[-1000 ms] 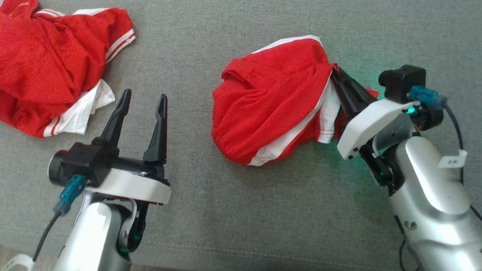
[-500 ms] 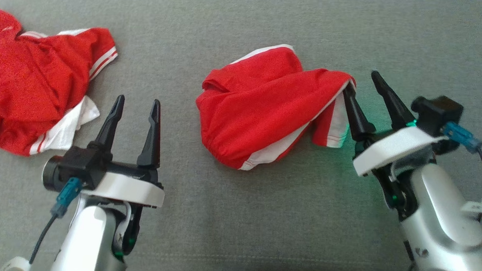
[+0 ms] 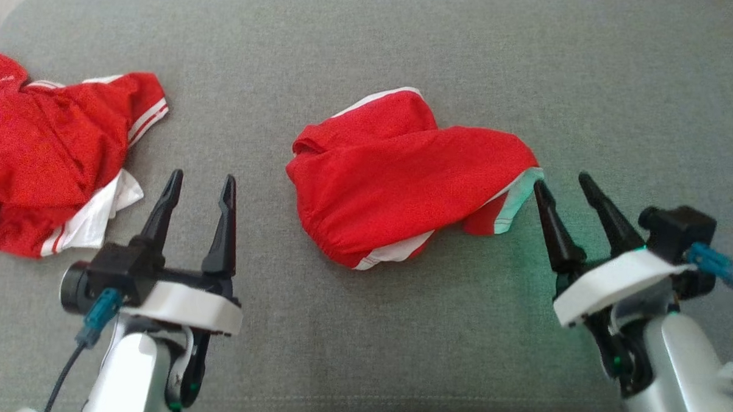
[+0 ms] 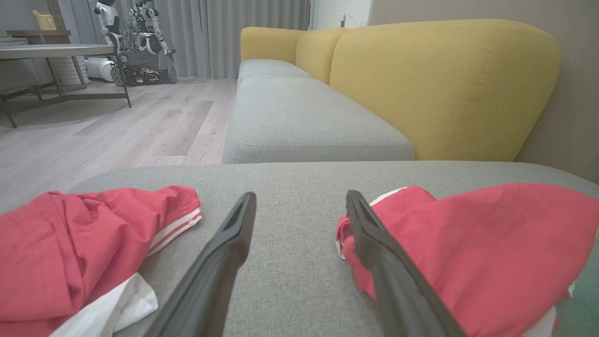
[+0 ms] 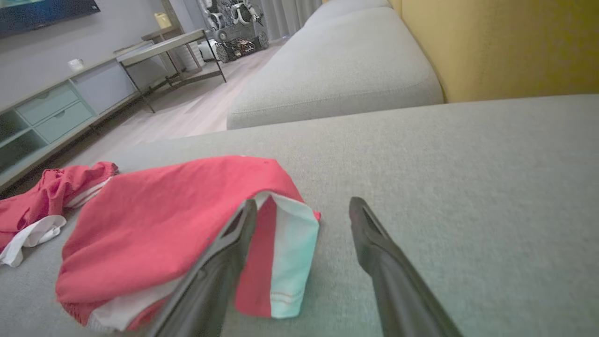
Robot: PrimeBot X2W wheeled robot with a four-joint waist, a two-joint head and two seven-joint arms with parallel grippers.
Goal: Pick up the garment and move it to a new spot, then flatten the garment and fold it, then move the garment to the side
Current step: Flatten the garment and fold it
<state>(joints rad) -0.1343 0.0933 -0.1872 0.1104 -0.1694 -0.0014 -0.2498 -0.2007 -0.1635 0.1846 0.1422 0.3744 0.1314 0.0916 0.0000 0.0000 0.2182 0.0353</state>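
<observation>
Garment (image 3: 397, 189) — red cloth with white trim — crumpled in a loose heap at the middle of the grey sofa seat (image 3: 361, 352), free of both grippers.

Far left on the same seat: a second red-and-white piece (image 3: 51, 158), bunched up, well apart from the first.

Next to the right, the left gripper (image 3: 202, 177). Fingers spread wide with nothing between them, tips pointing up the head view over bare seat between the two heaps, touching neither. From the left wrist camera: the same fingers (image 4: 234, 248) parted, one red heap off to each side, a yellow backrest (image 4: 444, 84) beyond.

Then the heap at the middle: a white-edged fold along its upper side, a gathered hem with a white stripe at its lower edge, a white-banded corner trailing rightward.

Just beside that corner, the right gripper (image 3: 560, 180) — fingers wide, holding nothing, the inner tip right at the white band. Contact there impossible to tell. From the right wrist camera: one finger in front of the band, the other over bare seat.
</observation>
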